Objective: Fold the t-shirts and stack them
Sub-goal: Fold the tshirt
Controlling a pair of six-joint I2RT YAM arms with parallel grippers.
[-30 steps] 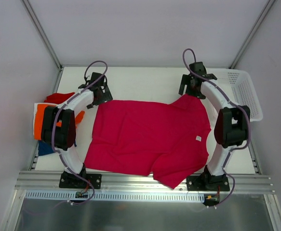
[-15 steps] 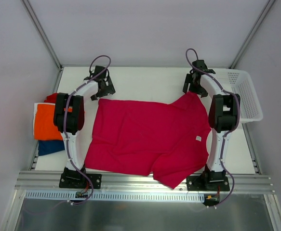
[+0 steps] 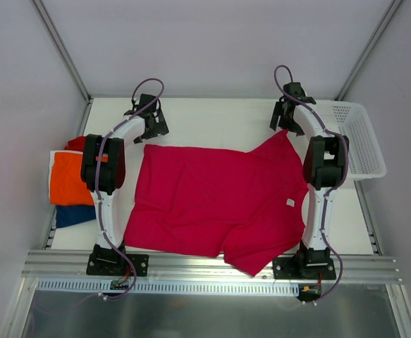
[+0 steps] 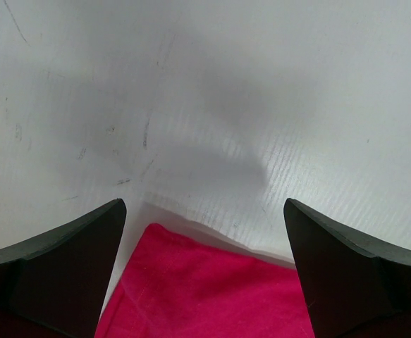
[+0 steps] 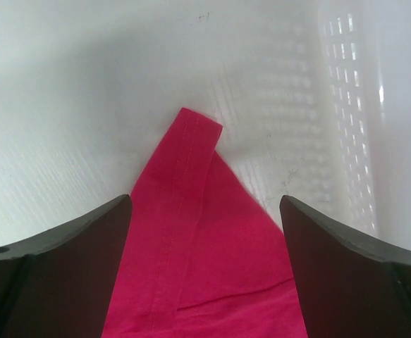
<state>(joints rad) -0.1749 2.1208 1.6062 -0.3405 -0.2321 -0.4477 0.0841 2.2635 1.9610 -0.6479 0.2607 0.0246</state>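
Note:
A magenta-pink t-shirt point(image 3: 216, 201) lies spread on the white table, one part hanging over the near edge. My left gripper point(image 3: 151, 130) is open just above its far left corner point(image 4: 205, 289), which shows between the jaws. My right gripper point(image 3: 285, 123) is open just above its far right pointed corner point(image 5: 191, 211), which also shows between the jaws. Neither gripper holds cloth. An orange shirt point(image 3: 70, 177) lies folded at the left on top of a red one point(image 3: 80, 143) and a dark blue one point(image 3: 71, 215).
A white perforated basket point(image 3: 360, 137) stands at the far right of the table, close to my right arm; its wall shows in the right wrist view point(image 5: 374, 120). Metal frame posts rise at the back corners.
Both arms have stretched toward the far side; the grippers moved lower, to just above the shirt's far corners. The shirt has not moved.

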